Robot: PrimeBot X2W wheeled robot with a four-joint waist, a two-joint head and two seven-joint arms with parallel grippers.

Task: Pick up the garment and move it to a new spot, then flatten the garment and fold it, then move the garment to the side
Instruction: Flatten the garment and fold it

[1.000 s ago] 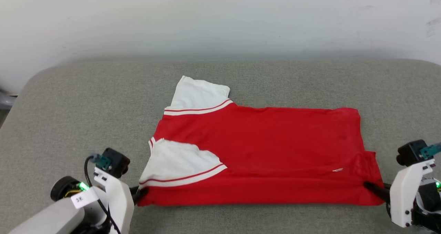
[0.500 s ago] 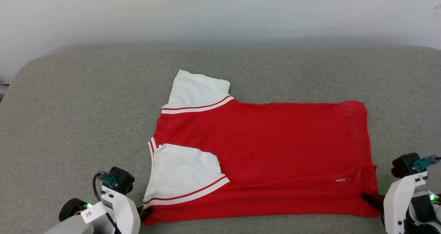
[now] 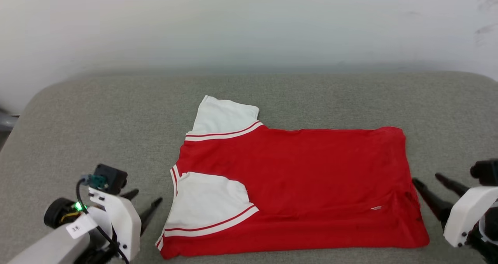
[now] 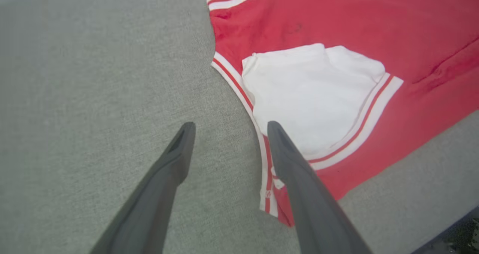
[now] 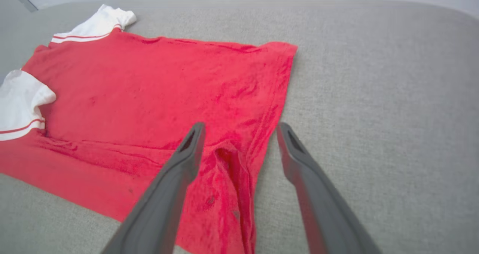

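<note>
Now, red T-shirt (image 3: 303, 178) w/ white sleeves lies flat approx. mid-way on the grey cloth-covered bench (image 3: 311, 97), collar end toward robot's left, hem toward its right. Near long edge is folded over lengthwise; near sleeve (image 3: 210, 201) rests on the red body, far sleeve (image 3: 223, 114) sticks out toward the pale wall (image 3: 249, 23). Small white logo (image 3: 376, 207) sits near the hem. Left pincer (image 3: 148, 196) is spread, just beside the collar-end corner, nothing btwn its fingers. Right pincer (image 3: 426, 177) is spread too, just off the puckered hem edge, holding nothing.
</note>
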